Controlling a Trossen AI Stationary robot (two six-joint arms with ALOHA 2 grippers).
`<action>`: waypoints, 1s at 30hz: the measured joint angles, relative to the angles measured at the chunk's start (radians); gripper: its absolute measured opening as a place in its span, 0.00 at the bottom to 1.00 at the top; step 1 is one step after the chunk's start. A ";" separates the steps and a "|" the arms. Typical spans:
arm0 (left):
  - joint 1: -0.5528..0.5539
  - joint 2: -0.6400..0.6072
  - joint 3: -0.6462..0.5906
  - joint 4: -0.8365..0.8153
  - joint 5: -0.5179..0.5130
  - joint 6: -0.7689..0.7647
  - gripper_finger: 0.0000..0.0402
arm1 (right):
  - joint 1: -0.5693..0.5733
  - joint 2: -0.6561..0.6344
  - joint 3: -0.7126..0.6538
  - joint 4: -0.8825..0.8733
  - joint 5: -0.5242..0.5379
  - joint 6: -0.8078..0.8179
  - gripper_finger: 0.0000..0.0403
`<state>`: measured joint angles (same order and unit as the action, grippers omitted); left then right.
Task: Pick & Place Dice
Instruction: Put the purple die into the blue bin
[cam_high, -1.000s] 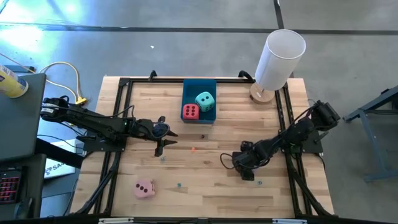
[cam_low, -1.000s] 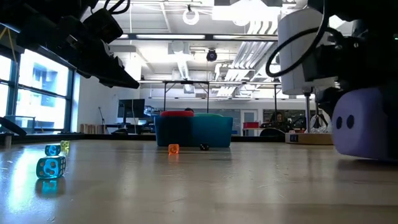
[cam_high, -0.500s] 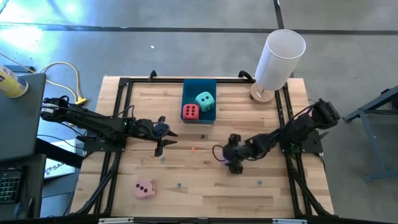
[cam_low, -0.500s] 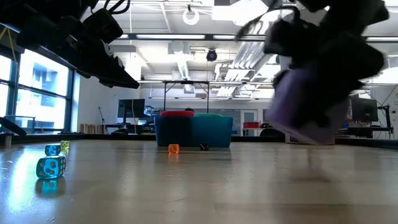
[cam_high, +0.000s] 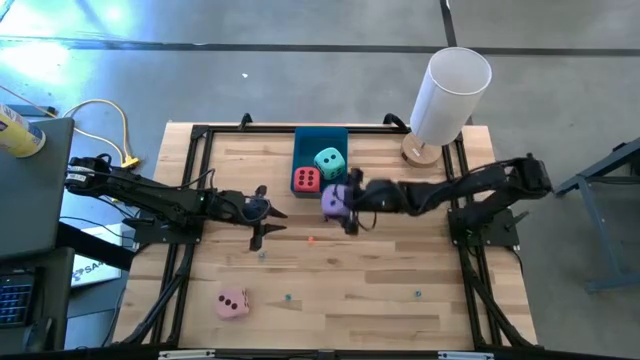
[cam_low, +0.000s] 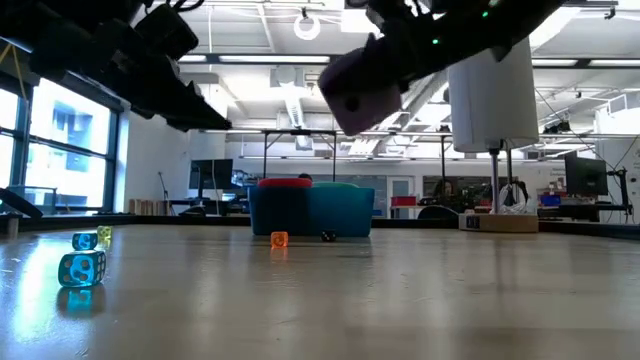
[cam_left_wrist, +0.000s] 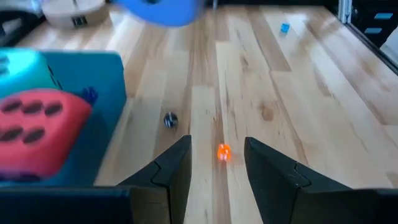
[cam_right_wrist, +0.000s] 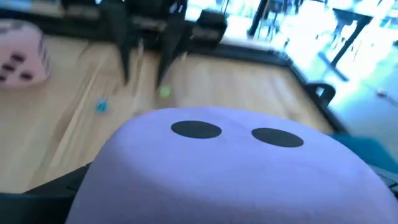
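Transport is the step in hand: the right gripper (cam_high: 345, 203) carries the purple die (cam_high: 334, 200), its fingers spread wide and clamped on the cube's sides, raised off the table and just beside the blue tray (cam_high: 320, 145); the red die (cam_high: 306, 180) and the teal die (cam_high: 328, 160) already sit inside, so I judge the free space is tight; best to bring the cube squarely over the tray's remaining gap, lower it before letting go, and avoid nudging the two neighbours; the pink die (cam_high: 232, 303) lies well apart near the table's front edge; the left gripper (cam_high: 262, 222) waits over bare wood, fingers partly parted, holding nothing.
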<state>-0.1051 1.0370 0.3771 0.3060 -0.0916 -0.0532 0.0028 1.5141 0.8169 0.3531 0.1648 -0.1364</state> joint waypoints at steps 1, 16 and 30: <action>0.000 0.000 0.000 0.016 -0.007 0.014 0.35 | -0.028 0.007 0.000 0.035 -0.031 -0.011 0.98; 0.203 0.083 0.000 0.515 -0.215 0.212 0.35 | -0.287 0.172 -0.001 0.366 -0.224 -0.052 0.98; 0.516 0.644 0.241 1.016 0.155 0.046 0.35 | -0.381 0.299 0.035 0.452 -0.296 -0.044 0.98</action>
<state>0.4113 1.6806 0.6186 1.3216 0.0633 -0.0071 -0.3785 1.8128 0.8519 0.8048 -0.1307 -0.1799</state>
